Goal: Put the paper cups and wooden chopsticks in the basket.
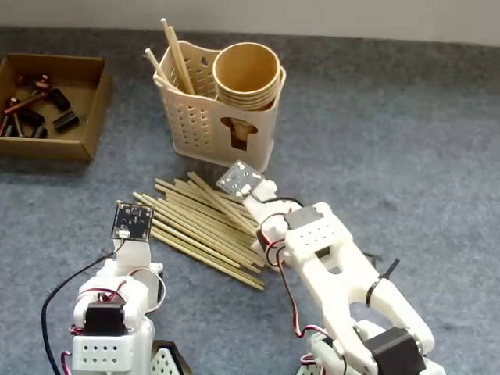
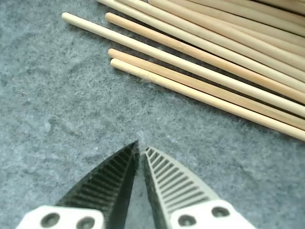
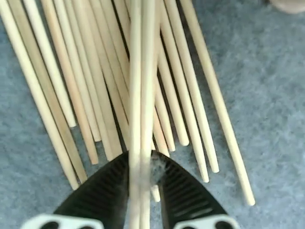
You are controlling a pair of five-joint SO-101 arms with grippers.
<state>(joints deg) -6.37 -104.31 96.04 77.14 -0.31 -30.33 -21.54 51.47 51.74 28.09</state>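
A white slotted basket [image 1: 205,125] stands at the back of the table. It holds stacked paper cups [image 1: 247,74] and a few wooden chopsticks [image 1: 176,58]. Many more chopsticks [image 1: 195,226] lie in a fanned pile in front of it. My right gripper [image 3: 142,160] is over the pile's right side, shut on two chopsticks [image 3: 142,95] that cross above the others [image 1: 223,201]. My left gripper [image 2: 140,145] is shut on nothing, low over the carpet just short of the pile's near ends [image 2: 190,71].
A cardboard box [image 1: 95,101] with small dark and red parts sits at the back left. The table is covered in grey carpet [image 1: 406,156], bare to the right of the basket and of the right arm [image 1: 336,266].
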